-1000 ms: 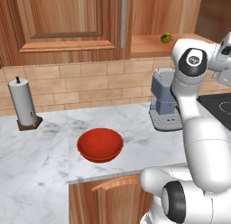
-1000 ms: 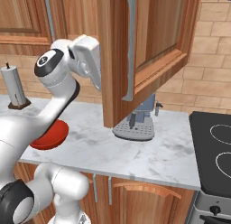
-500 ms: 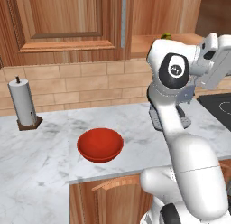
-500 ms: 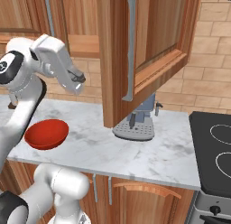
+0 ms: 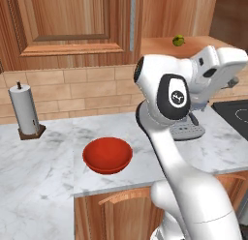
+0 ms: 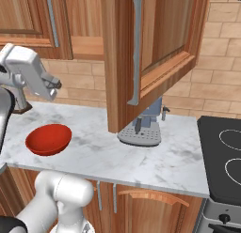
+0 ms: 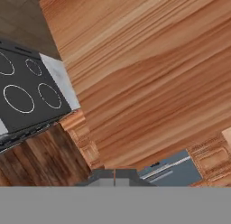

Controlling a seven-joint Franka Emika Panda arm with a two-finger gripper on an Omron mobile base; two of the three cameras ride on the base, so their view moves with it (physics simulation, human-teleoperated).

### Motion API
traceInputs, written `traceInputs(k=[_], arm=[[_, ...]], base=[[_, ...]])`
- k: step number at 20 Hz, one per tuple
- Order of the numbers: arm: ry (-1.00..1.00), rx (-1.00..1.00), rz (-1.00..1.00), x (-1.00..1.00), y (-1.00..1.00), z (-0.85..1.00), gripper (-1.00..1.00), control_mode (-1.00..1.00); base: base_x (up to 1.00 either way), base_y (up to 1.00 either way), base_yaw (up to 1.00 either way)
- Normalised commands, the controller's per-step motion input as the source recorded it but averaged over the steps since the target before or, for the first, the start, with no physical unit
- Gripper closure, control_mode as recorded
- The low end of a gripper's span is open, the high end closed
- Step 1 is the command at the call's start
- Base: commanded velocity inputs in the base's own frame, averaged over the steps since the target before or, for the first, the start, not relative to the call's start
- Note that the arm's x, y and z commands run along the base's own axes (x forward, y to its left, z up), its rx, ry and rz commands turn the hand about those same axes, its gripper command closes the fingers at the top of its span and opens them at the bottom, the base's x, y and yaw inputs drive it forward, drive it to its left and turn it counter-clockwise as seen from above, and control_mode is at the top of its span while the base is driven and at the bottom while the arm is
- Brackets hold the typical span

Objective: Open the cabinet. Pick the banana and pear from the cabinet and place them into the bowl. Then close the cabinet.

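Bowl (image 5: 107, 156) sits empty on the table (image 5: 43, 176), at 11 o'clock from the arm's base. Over the past second the arm swings from the cabinet's (image 6: 155, 44) open right door out toward the middle in the left base view; the hand (image 6: 55, 85) now hangs clear of the door, fingers pressed together on nothing. Judgement: opening step looks done, reach for fruit comes next. Pear (image 5: 178, 40) rests on the shelf inside, at 12 o'clock. Banana not made out. No brand or readable writing; only a small white emblem on the arm's dark joint.
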Motion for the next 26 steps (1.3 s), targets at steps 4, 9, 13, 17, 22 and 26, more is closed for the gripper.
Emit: traceInputs(k=[4,9,13,17,22,26], arm=[[-0.18,0.05,0.23,0.2,0.67,0.0,1.0,-1.0],[-0.18,0.05,0.2,0.24,0.6,0.0,1.0,-1.0],[-0.15,0.0,0.18,0.37,0.41,0.0,1.0,-1.0],[-0.16,0.0,0.21,0.49,0.46,0.0,-1.0,-1.0],[-0.11,0.01,0.21,0.41,0.2,0.0,-1.0,-1.0],[-0.02,0.18,0.21,0.63,0.0,0.04,-1.0,-1.0]], base=[[0.0,0.0,0.0],[0.0,0.0,0.0],[0.0,0.0,0.0],[0.0,0.0,0.0],[0.0,0.0,0.0],[0.0,0.0,0.0]])
